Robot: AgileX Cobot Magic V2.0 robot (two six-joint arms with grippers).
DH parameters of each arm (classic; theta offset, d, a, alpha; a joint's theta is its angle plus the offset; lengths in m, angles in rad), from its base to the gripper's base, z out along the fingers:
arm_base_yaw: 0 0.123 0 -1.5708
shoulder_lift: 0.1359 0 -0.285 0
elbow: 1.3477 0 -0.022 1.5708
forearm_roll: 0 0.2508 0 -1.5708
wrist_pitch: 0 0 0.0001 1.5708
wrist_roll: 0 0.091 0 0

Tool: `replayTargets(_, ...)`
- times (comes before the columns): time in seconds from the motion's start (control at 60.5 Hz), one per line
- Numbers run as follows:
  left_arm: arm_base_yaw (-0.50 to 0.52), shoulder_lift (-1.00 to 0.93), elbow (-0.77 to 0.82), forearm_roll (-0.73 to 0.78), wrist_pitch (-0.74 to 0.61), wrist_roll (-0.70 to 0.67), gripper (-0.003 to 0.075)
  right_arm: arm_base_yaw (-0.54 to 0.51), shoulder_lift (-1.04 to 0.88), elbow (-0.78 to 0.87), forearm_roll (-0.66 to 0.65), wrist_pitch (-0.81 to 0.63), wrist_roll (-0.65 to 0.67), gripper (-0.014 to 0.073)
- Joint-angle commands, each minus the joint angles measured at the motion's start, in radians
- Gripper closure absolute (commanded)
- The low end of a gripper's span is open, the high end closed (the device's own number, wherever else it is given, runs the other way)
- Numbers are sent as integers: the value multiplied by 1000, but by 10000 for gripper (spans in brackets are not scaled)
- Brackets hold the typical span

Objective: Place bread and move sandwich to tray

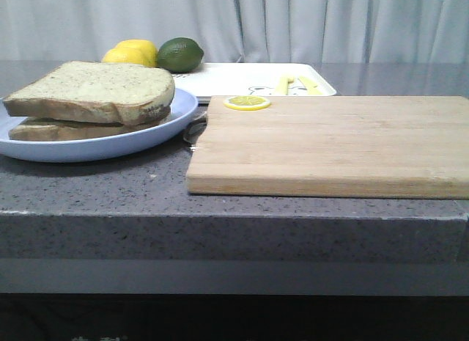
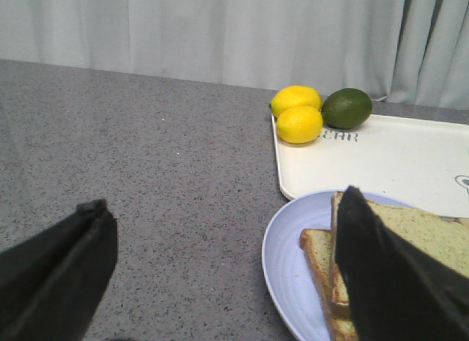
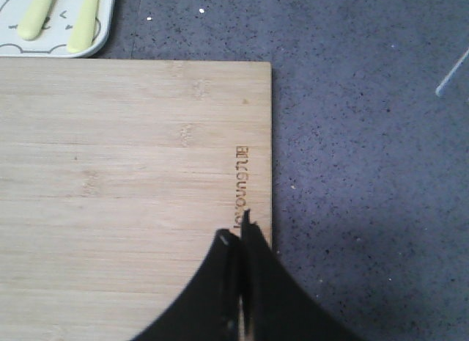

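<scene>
The sandwich [image 1: 91,99] lies on the blue plate [image 1: 157,139] at the left of the grey counter [image 1: 146,187], two thick speckled slices stacked flat, the top one overhanging the lower. In the front view its long axis runs left to right, with the rounded crust end pointing right toward the board [image 1: 330,143]; no filling shows between the slices from here. The plate's rim sits just beside the board's left edge, whether touching I cannot tell. The tray [image 1: 242,81] lies behind both, farther from the robot, its long side running left to right, and the plate's far rim overlaps or meets its near edge. Two lemons [image 1: 132,53] and a green lime [image 1: 180,53] rest at the tray's far left corner, and two pale yellow utensils [image 1: 297,84] lie toward its right end. A lemon slice [image 1: 246,103] sits on the board's far left corner. The left gripper [image 2: 220,260] hangs above the counter with its fingers [image 2: 58,260] spread wide, one of them in front of the sandwich, holding nothing. The right gripper [image 3: 240,235] hovers over the board's right edge near the burned-in lettering, its fingertips pressed together and empty.
</scene>
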Motion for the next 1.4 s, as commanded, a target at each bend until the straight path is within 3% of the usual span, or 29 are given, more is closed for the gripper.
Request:
replayTargets(0.0, -7, 7, -30, -6, -83, -7, 135, 2, -130, 143, -4, -204, -46, 679)
replayTargets(0.215, -7, 7, -30, -6, -83, -7, 135, 2, -455, 452, -4, -428, -101, 679)
replayTargets(0.462, -7, 7, -30, -6, -95, -7, 135, 2, -689, 589, -4, -523, -101, 679)
replayTargets(0.677, -7, 59, -65, -14, 0, -7, 135, 2, -696, 591, -4, -539, -101, 679)
replayTargets(1.024, -7, 521, -388, -35, 387, -7, 135, 2, -696, 591, -4, -544, -101, 679)
replayTargets(1.387, -58, 858, -582, -71, 418, 33, 135, 2, -696, 591, -4, -546, -101, 679)
